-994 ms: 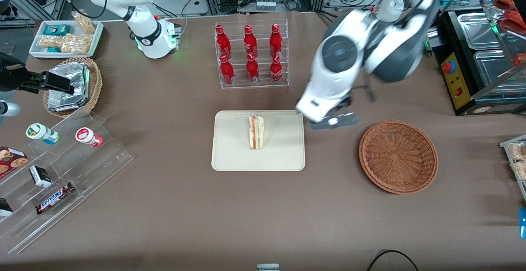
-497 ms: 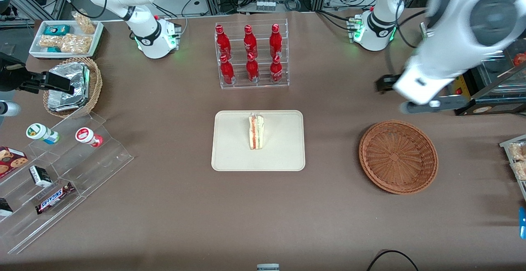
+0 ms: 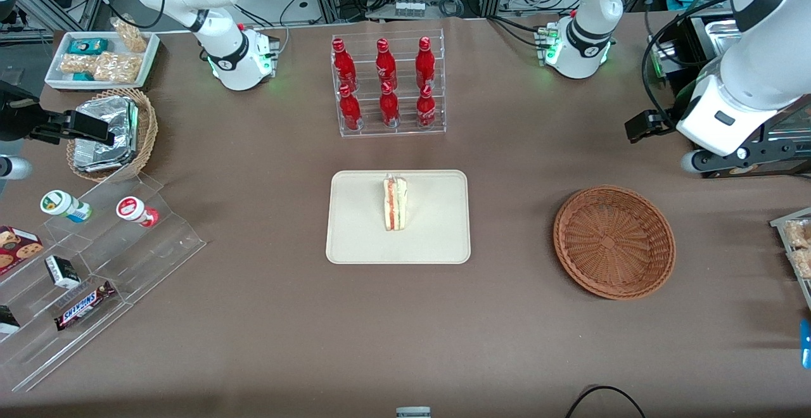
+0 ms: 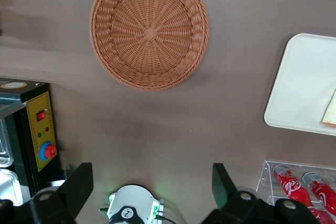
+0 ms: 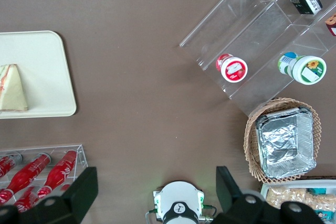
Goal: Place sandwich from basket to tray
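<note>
The sandwich (image 3: 395, 204), a pale wedge with red and green filling, stands on edge in the middle of the cream tray (image 3: 361, 240). The reddish-brown wicker basket (image 3: 613, 240) sits empty beside the tray, toward the working arm's end. My left gripper (image 3: 728, 157) hangs raised, farther from the front camera than the basket, near the black appliance. In the left wrist view the gripper (image 4: 151, 187) is open with nothing held between its fingers (image 4: 79, 187); the basket (image 4: 149, 30), the tray (image 4: 302, 87) and the sandwich (image 4: 331, 111) show there too.
A clear rack of red bottles (image 3: 388, 85) stands farther from the camera than the tray. A black control box with a red button (image 4: 39, 135) sits at the working arm's end. A tan basket of foil packets (image 3: 114, 133) and acrylic snack shelves (image 3: 95, 247) lie toward the parked arm's end.
My left arm swung away from the tray's edge to the working arm's end of the table, past the basket. The sandwich has stayed on the tray.
</note>
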### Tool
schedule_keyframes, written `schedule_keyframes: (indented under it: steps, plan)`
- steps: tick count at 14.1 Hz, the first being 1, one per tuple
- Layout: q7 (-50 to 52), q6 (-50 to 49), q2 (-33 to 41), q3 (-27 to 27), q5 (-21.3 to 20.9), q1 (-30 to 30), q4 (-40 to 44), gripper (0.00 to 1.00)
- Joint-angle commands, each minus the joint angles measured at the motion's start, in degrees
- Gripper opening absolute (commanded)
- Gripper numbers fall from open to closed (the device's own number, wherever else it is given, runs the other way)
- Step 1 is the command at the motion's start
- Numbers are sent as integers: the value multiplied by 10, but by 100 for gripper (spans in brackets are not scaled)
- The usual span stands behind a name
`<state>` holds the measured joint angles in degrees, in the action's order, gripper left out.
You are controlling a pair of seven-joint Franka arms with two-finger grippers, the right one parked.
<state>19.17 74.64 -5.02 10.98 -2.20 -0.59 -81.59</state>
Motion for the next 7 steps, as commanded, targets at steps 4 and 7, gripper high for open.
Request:
schedule_keyframes:
  steps: [4,7]
  plan:
    - [-4,-83,42,-16,-45,-4,-7,100]
    - [-76,-72,54,-14,-58,-8,-21,100]
